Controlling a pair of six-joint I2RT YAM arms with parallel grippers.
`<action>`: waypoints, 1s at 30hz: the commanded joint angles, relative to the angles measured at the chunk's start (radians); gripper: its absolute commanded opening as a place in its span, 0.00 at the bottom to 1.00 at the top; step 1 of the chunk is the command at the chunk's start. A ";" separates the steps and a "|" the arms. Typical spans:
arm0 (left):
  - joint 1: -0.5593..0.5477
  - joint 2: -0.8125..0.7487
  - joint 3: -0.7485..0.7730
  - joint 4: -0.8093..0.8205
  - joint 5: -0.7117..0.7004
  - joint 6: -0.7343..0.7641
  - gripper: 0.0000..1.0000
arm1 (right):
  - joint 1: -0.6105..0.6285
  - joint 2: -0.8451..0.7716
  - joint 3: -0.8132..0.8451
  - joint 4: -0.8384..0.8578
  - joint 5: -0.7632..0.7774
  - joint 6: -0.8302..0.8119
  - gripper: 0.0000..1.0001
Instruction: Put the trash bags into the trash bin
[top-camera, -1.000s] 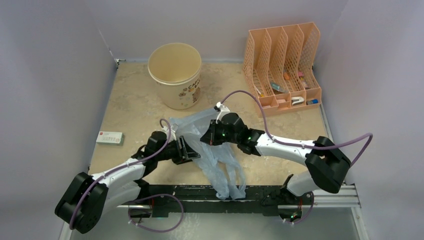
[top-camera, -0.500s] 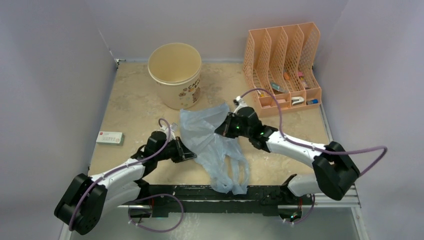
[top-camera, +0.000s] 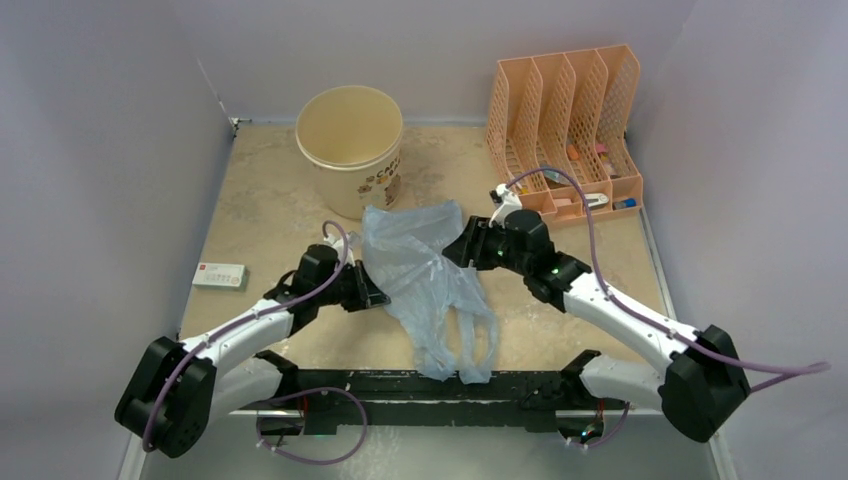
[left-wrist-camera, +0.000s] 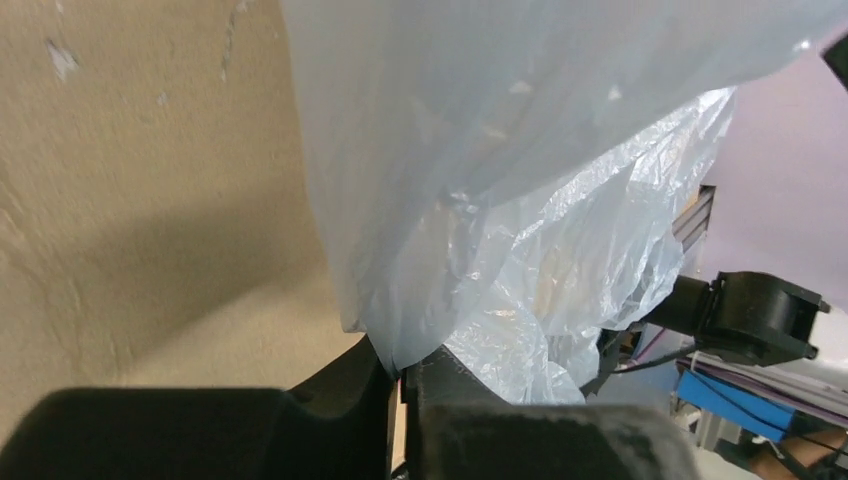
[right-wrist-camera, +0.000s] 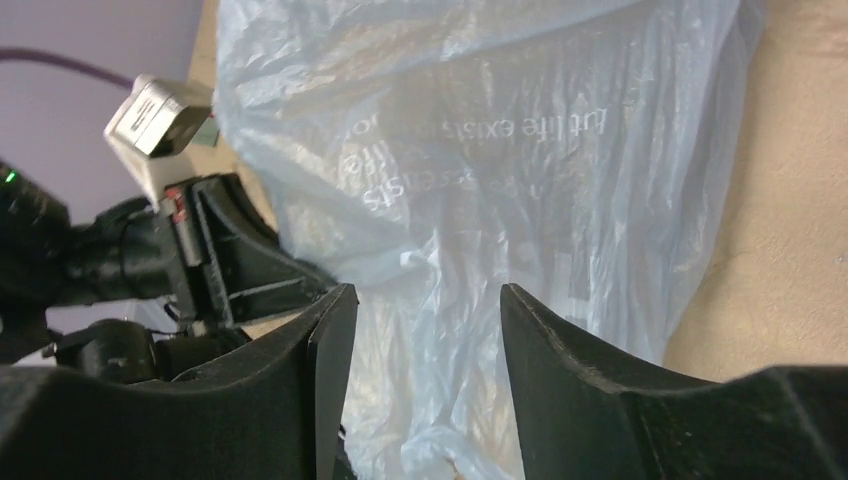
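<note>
Starting at six o'clock, the bag (top-camera: 420, 270) trails its handles (top-camera: 460, 350) limp across the table (top-camera: 270, 215), nearly to the rail by the arm bases. At the bag's nine o'clock edge, the left gripper (top-camera: 372, 296) is pinched tight on the plastic. Its wrist view shows the film bunched right into the closed jaws.

Over at three o'clock, the right gripper (top-camera: 460, 248) has its fingers (right-wrist-camera: 325, 330) apart. The lettered film fills the gap between them, but nothing looks clamped there. So the bag lies spread mid-table, held by one edge only.

Further out at eleven o'clock, the bin (top-camera: 352, 95) stands upright, mouth open. The bag's far edge is right at its base, though I can't call it touching or just beside. The orange organizer (top-camera: 565, 120) sits at one o'clock, well apart, and a small box (top-camera: 220, 275) lies at nine.

The smart play, as I read it, starts with the right gripper biting an edge too. The bag spreads wider than the bin's mouth, so the arms should draw the two grips together and bunch it. Next they lift high enough for the handles to clear the rim, then lower straight in. Dragging the plastic low could nudge that light bin over.
</note>
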 joint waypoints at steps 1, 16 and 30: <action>0.018 0.053 0.074 -0.019 -0.037 0.059 0.12 | 0.005 -0.055 -0.003 -0.082 -0.067 -0.070 0.59; 0.021 -0.156 0.058 -0.201 -0.029 0.022 0.52 | 0.129 -0.100 -0.202 0.078 -0.317 0.072 0.64; 0.021 -0.205 0.014 -0.203 0.041 -0.002 0.52 | 0.267 -0.244 -0.083 -0.170 0.052 0.085 0.68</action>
